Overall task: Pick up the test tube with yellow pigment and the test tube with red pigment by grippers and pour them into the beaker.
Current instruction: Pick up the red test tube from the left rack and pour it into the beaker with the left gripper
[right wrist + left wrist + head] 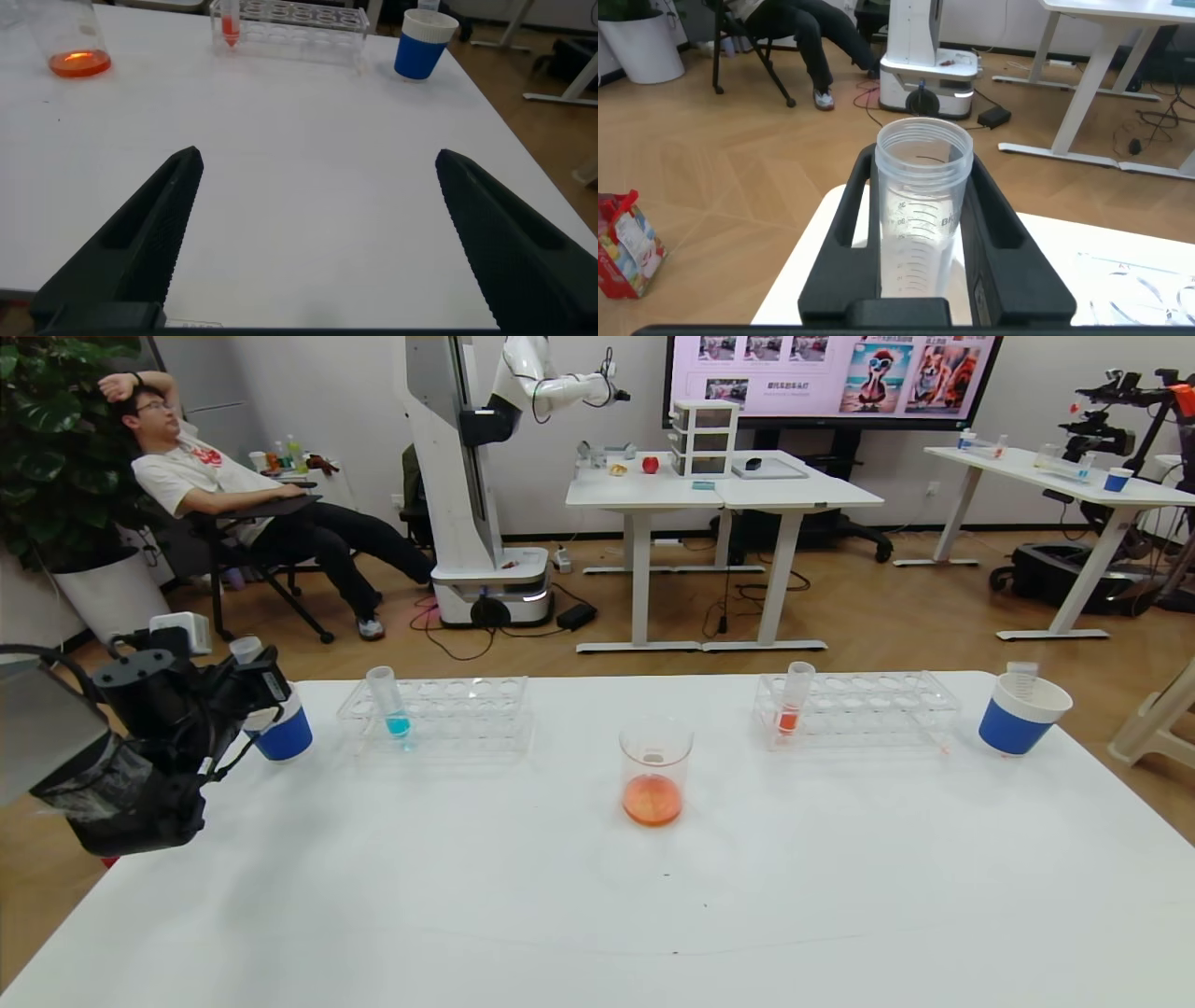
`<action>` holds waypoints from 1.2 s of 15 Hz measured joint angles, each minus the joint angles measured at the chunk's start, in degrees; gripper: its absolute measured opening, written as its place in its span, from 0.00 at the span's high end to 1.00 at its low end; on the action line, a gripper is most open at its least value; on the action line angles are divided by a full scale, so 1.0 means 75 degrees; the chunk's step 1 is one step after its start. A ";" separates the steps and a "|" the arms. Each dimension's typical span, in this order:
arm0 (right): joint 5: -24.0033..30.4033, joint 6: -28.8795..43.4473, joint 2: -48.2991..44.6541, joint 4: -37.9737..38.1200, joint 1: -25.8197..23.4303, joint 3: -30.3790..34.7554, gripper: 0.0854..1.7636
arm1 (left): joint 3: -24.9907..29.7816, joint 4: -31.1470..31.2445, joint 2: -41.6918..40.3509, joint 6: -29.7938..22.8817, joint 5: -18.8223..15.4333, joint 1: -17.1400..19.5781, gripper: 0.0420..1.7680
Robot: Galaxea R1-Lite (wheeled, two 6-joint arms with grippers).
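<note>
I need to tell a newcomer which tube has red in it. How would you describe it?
On the white table, find the clear rack on the robot's right, beside a blue paper cup. The test tube with red pigment stands at that rack's left end; the other rack's tube holds blue liquid.

A slim clear plastic test tube (924, 215) with printed scale marks stands upright, clamped between the left gripper's (924, 168) fingers, no liquid visible inside. The clear glass beaker (655, 770), holding orange liquid, sits well to that gripper's right. The red-orange-filled clear test tube (228, 23) stands racked, far ahead of the wide-spread right gripper (318, 159).
</note>
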 joint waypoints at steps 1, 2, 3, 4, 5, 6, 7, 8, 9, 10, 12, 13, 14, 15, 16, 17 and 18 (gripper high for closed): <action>0.0000 0.0000 0.0000 0.0000 0.0000 0.0000 0.02 | 0.0003 0.0000 0.0029 0.0000 0.0000 0.0003 0.60; 0.0000 0.0000 0.0000 0.0000 0.0000 0.0000 0.02 | 0.0010 -0.0029 0.0047 -0.0002 0.0000 0.0007 0.42; 0.0003 0.0000 0.0000 -0.0003 -0.0002 0.0000 0.02 | 0.0015 -0.0096 0.0059 -0.0008 0.0000 0.0007 0.19; 0.0003 0.0000 0.0000 0.0000 -0.0002 0.0000 0.02 | 0.0018 -0.0124 0.0063 -0.0008 0.0002 0.0008 0.06; 0.0000 0.0000 0.0000 0.0000 -0.0002 0.0000 0.02 | 0.0029 -0.0124 0.0063 -0.0008 0.0000 0.0011 0.01; 0.0000 0.0000 0.0000 0.0000 -0.0002 0.0000 0.02 | 0.0029 -0.0138 0.0062 -0.0008 0.0000 0.0015 0.01; 0.0000 0.0000 0.0000 -0.0003 -0.0002 0.0000 0.02 | 0.0029 -0.0143 0.0044 -0.0002 0.0000 0.0018 0.01; 0.0003 0.0000 0.0000 0.0000 -0.0002 0.0000 0.02 | 0.0026 -0.0138 -0.0015 0.0007 0.0002 0.0011 0.01; 0.0003 0.0000 0.0000 0.0000 -0.0002 0.0000 0.02 | -0.0003 -0.0114 -0.0122 0.0010 0.0000 -0.0023 0.01; 0.0003 0.0000 0.0000 0.0000 -0.0002 0.0000 0.02 | -0.0031 -0.0054 -0.0291 0.0013 0.0002 -0.0106 0.01; 0.0003 0.0000 0.0000 0.0000 -0.0002 0.0000 0.02 | -0.0088 0.0453 -0.0834 0.0007 0.0005 -0.0445 0.01; 0.0003 0.0000 0.0000 0.0000 -0.0002 0.0000 0.02 | -0.0130 0.0874 -0.1154 -0.0008 0.0015 -0.0727 0.01; 0.0003 0.0000 0.0000 0.0000 -0.0002 0.0000 0.02 | -0.0213 0.1338 -0.1492 -0.0005 0.0046 -0.1113 0.01; 0.0003 0.0000 0.0000 -0.0003 -0.0002 0.0000 0.02 | -0.0332 0.1713 -0.1772 -0.0008 0.0187 -0.1500 0.01; 0.0003 0.0000 0.0000 0.0000 -0.0002 0.0000 0.02 | -0.0439 0.2025 -0.2003 -0.0008 0.0522 -0.1892 0.01; 0.0000 0.0000 0.0000 0.0000 -0.0002 0.0000 0.02 | -0.0522 0.2217 -0.2189 0.0000 0.0939 -0.2215 0.01; 0.0000 0.0000 0.0000 0.0000 -0.0002 0.0000 0.02 | -0.0566 0.2279 -0.2358 0.0013 0.1131 -0.2456 0.01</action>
